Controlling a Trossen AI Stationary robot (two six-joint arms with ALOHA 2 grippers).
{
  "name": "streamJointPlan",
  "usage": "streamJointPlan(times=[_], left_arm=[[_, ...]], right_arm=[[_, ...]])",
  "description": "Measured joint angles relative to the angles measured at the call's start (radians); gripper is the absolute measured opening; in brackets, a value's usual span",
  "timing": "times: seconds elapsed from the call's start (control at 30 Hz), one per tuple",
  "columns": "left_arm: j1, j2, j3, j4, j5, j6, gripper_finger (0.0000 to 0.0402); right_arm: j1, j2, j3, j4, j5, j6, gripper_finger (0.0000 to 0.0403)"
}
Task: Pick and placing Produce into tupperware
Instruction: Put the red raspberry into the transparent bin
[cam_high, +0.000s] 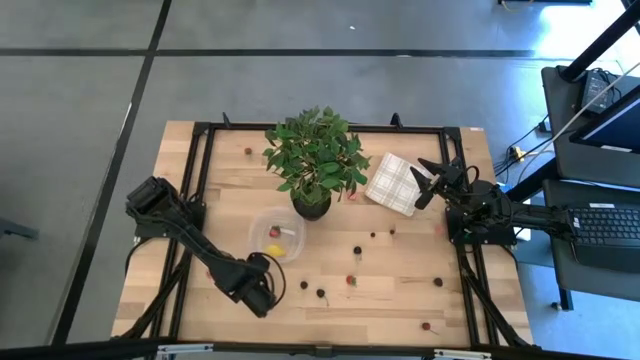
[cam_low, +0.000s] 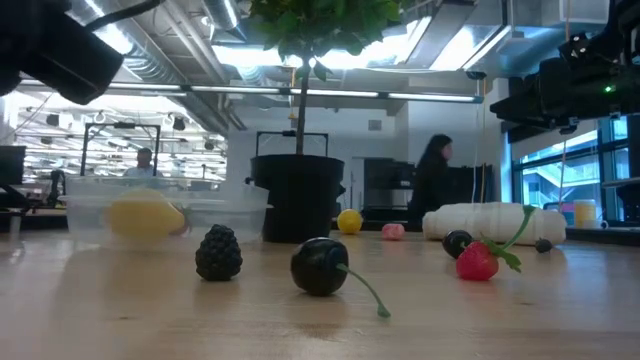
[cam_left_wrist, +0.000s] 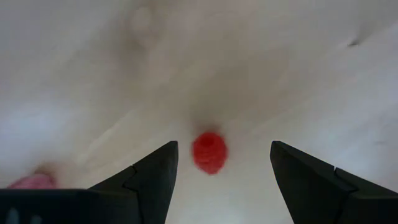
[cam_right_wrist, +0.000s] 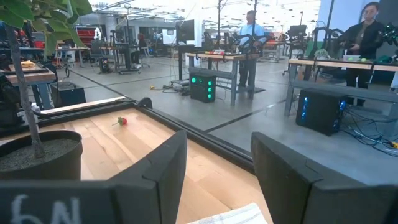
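Observation:
Small produce pieces lie scattered on the wooden table: a red berry (cam_left_wrist: 209, 151), a blackberry (cam_low: 219, 252), a dark cherry (cam_low: 320, 265) and a strawberry (cam_low: 478, 260). The clear tupperware (cam_high: 277, 236) stands in front of the plant pot, with a yellow piece and a red one in it. My left gripper (cam_high: 264, 298) points down near the table's front, just in front of the tupperware. It is open (cam_left_wrist: 222, 171), one finger on each side of the red berry, which lies on the table below, untouched. My right gripper (cam_high: 430, 180) waits open and level at the table's right, by the cloth.
A leafy potted plant (cam_high: 315, 160) stands at the table's middle back. A white checked folded cloth (cam_high: 395, 182) lies to its right. More berries (cam_high: 357, 250) dot the middle and right of the table. People stand in the room behind.

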Motion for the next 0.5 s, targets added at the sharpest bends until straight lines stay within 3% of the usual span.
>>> streamJointPlan(times=[0.5], left_arm=[[-0.041, 0.000, -0.059, 0.050, -0.035, -0.065, 0.0247]], right_arm=[[0.000, 0.000, 0.000, 0.000, 0.000, 0.000, 0.0182]])
